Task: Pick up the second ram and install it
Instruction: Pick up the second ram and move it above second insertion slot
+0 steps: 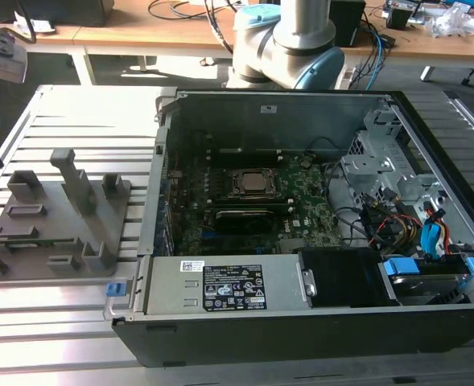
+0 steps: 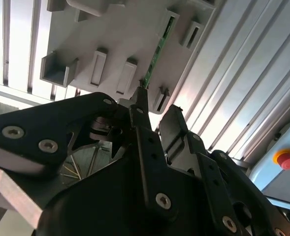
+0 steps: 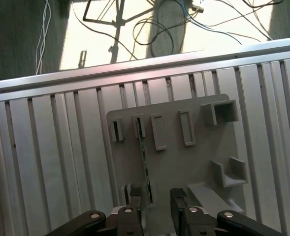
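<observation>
The second ram (image 3: 143,157) is a thin green stick standing on its edge in a slot of the grey holder plate (image 3: 184,162). In the second wrist view the ram (image 2: 157,54) runs from the plate's far slots toward my fingertips. My gripper (image 3: 157,199) hangs above the plate's near edge, part open, with a small gap between its black fingers (image 3: 134,199). The stick's near end lines up with one finger rather than the gap's middle. In the second wrist view my gripper (image 2: 156,114) is just short of the stick's end. The holder plate (image 1: 59,209) lies at the exterior view's left.
An open computer case (image 1: 301,201) with the green motherboard (image 1: 301,201) and CPU socket (image 1: 253,183) sits at the exterior view's right. The holder has raised blocks (image 3: 228,172) and several empty slots (image 3: 185,128). Ribbed aluminium table (image 3: 51,162) surrounds it. A red button (image 2: 285,159) shows beside the table.
</observation>
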Tool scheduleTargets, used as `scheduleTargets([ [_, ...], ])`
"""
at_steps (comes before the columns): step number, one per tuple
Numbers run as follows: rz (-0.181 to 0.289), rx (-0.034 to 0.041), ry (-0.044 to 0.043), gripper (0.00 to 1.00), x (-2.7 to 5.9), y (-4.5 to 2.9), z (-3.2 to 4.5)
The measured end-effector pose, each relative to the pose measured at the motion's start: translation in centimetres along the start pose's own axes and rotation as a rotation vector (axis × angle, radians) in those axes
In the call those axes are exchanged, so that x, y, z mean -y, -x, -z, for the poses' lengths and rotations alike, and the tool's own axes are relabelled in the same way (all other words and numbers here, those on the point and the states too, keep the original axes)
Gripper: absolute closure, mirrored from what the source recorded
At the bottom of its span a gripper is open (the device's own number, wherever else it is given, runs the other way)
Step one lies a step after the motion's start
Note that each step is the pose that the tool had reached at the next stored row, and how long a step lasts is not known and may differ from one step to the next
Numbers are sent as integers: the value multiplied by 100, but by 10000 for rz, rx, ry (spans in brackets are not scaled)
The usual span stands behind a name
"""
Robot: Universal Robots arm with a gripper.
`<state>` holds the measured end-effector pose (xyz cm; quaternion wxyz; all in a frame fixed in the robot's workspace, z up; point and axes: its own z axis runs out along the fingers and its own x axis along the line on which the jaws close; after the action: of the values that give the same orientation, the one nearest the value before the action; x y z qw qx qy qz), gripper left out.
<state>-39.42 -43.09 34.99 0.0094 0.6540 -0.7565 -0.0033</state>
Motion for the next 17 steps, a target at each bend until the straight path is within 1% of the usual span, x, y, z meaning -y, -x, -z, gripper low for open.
scheduleTargets([
  [10, 0, -3, 1, 63, 1, 1, -80],
  [17, 0, -2, 0, 63, 2, 1, -120],
])
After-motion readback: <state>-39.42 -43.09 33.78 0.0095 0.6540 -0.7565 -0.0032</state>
